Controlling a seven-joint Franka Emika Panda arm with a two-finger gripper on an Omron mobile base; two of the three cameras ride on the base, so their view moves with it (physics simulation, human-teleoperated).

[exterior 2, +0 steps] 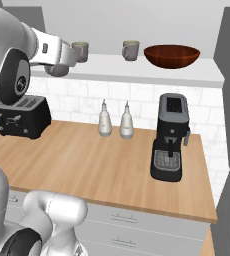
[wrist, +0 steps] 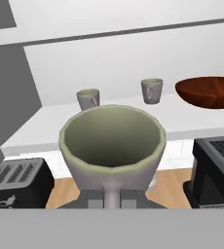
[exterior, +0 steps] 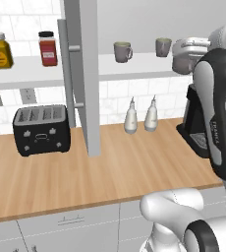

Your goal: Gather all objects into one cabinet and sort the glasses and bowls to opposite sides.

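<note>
On the white shelf board (exterior 2: 137,70) inside the grey cabinet (exterior: 134,15) sit most of the things to sort. Below it runs the long wooden counter (exterior: 110,172), with a black toaster (exterior: 40,129) near its left end, a black coffee machine (exterior 2: 170,137) near its right end, and two white bottles (exterior 2: 115,120) by the back wall between them.

The biggest thing on the shelf is the wide red-brown bowl (exterior 2: 171,56). It sits at the right end of the board. Two grey mugs stand upright on the same board: one mug (exterior 2: 130,50) just left of the bowl, and another mug (exterior 2: 80,51) further left.

The third mug (wrist: 112,143) is in the claw (wrist: 112,197). The claw is squeezed tight on its handle from the front, and the mug is held upright with its mouth up. It hangs in the air, close to the front edge of the board, near the left end.

I think the step now is to put this mug down with the other two. To do it well, the arm should lift the mug a bit above the board, slide it in toward the back, and keep it on the left side, well away from the bowl. It must not bump the mug nearest to it. Keep it straight up, set it flat, then let go.

Two jars (exterior: 24,49), one yellow and one red, stand on the tiled shelf outside the cabinet.
</note>
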